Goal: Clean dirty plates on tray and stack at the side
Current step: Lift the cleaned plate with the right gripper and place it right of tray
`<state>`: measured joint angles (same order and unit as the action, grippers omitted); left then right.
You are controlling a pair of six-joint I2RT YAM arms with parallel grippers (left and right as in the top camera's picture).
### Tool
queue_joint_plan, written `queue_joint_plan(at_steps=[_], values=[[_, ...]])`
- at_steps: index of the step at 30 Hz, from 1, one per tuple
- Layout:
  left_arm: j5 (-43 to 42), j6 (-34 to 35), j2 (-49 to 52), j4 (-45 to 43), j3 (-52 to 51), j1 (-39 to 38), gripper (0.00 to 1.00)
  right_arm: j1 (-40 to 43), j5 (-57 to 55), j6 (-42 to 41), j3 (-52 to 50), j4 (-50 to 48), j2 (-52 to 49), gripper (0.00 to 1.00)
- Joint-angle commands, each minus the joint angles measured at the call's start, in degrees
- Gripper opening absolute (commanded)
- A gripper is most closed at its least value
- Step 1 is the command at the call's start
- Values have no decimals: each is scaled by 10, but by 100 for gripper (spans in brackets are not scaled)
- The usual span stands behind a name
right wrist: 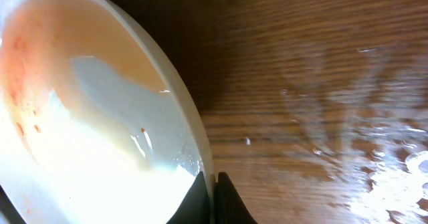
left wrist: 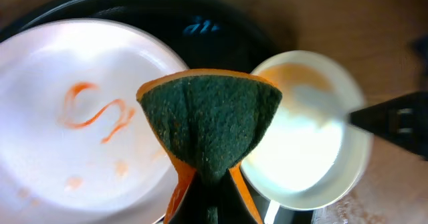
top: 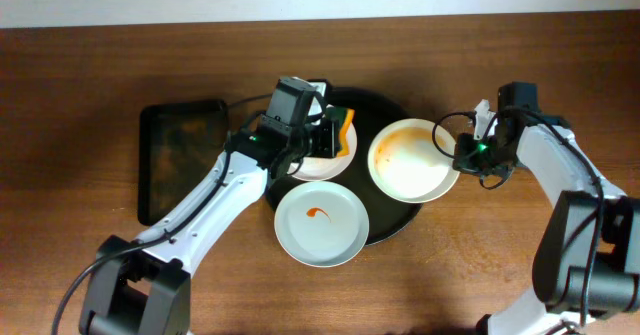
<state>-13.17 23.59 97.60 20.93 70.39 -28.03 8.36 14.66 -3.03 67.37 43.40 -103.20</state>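
Observation:
A round black tray [top: 392, 223] holds three white plates. My left gripper [top: 335, 133] is shut on an orange-and-green sponge [top: 345, 127] and hovers over the back left plate [top: 322, 165]. In the left wrist view the sponge [left wrist: 210, 124] hangs folded between a plate with red sauce streaks [left wrist: 80, 117] and a deeper plate [left wrist: 307, 144]. The front plate [top: 321, 223] has a red squiggle. My right gripper [top: 465, 155] is shut on the right rim of the orange-stained deep plate [top: 410, 158]. The right wrist view shows its jaws [right wrist: 214, 194] pinching that rim [right wrist: 190, 127].
A rectangular black tray [top: 180, 158] lies on the wooden table at the left. Wet patches shine on the wood [right wrist: 394, 177] to the right of the deep plate. The right arm [left wrist: 394, 120] shows at the right edge of the left wrist view.

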Motion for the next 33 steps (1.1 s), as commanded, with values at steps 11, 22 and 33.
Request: queue_joint_plan(at_steps=[11,22,33], values=[[85,-1,-75,131,0,95,1,-305,-551,-5,24,31,159,4],[85,-1,-75,145,0,95,1,-425,-817,-35,24,41,157,4],[85,-1,-75,148,0,95,1,-356,-669,-116,32,45,167,4]])
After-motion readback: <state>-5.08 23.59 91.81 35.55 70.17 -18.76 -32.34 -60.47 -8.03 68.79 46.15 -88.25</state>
